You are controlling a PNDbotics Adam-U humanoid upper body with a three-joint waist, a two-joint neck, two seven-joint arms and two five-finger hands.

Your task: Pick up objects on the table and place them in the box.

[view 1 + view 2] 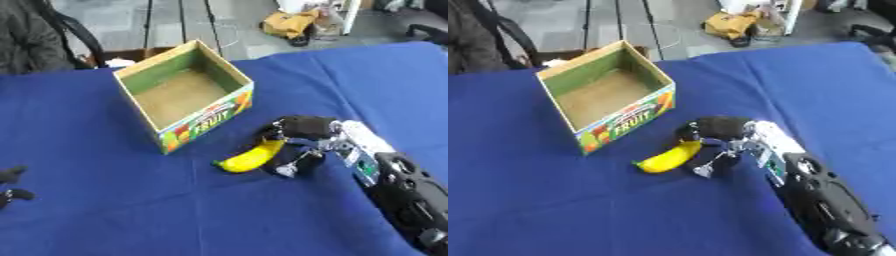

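A yellow banana (252,157) lies on the blue tablecloth (105,210), just in front of the open cardboard fruit box (143,109). My right hand (302,131) reaches in from the lower right and its fingers curl over the banana's right end, thumb below. The box stands empty, its printed side facing me. Only the fingertips of my left hand (10,184) show at the left edge, away from the banana.
The box's near corner (166,145) sits a short way left of the banana. A person in a dark jacket (26,35) sits beyond the table's far left. Bags and clutter (293,22) lie on the floor behind the table.
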